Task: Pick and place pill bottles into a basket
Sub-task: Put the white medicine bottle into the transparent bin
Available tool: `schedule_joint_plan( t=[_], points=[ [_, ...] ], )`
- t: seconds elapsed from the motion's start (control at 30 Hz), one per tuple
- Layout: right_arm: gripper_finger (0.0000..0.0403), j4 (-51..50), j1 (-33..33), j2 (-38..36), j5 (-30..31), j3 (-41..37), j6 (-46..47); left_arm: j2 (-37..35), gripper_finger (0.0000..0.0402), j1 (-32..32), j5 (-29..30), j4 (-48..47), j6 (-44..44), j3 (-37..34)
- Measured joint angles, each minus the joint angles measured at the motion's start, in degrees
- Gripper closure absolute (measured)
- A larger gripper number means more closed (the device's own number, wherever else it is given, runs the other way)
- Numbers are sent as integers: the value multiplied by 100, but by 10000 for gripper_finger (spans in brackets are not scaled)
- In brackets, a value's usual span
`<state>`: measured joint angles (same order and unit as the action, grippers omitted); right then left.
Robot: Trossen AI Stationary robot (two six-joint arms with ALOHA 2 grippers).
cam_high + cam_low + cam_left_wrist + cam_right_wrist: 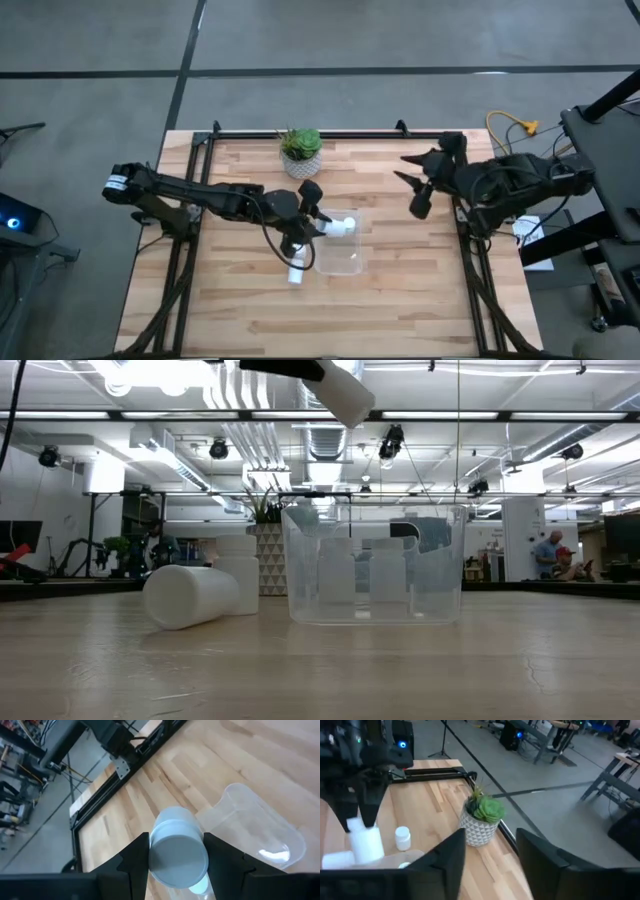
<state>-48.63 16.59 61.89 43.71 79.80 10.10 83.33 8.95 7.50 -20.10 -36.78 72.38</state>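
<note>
My left pincer (pixel 318 226) grips 1 pill bottle (pixel 341 226) above the basket (pixel 342 262) | my right pincer (pixel 418 190) waits parted, empty, above the table (pixel 400 300) | 1 bottle (pixel 190 596) lies beside the basket.

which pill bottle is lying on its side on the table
The bottle left of the clear basket in the low view. It lies flat on the wood; the one beside it stands upright, and another is held by the left gripper.
</note>
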Motion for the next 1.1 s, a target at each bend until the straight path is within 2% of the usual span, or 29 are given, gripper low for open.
schedule_joint_plan(
  t=[0.2,0.3,0.5,0.67,0.73,0.97,1.1],
  points=[
    [350,710,43,-485,-191,-974,-238,0,257,0,-290,-30,443,100],
    [387,1275,41,-699,-296,-1569,-452,0,257,0,-317,-35,664,109],
    [394,2721,41,-1153,-557,-2691,-1012,0,257,0,-334,-294,1162,184],
    [394,3654,43,-1590,-1231,-3351,-1245,0,257,-38,-310,-396,1583,394],
    [394,3769,43,-1782,-1418,-3581,-1274,0,257,-74,-312,-605,1766,505],
    [394,3826,41,-2283,-1422,-4124,-1180,32,257,-256,-402,-1010,2703,549],
    [394,3827,38,-2430,-1420,-4299,-1178,285,257,-260,-447,-1489,2761,787]
  ],
)
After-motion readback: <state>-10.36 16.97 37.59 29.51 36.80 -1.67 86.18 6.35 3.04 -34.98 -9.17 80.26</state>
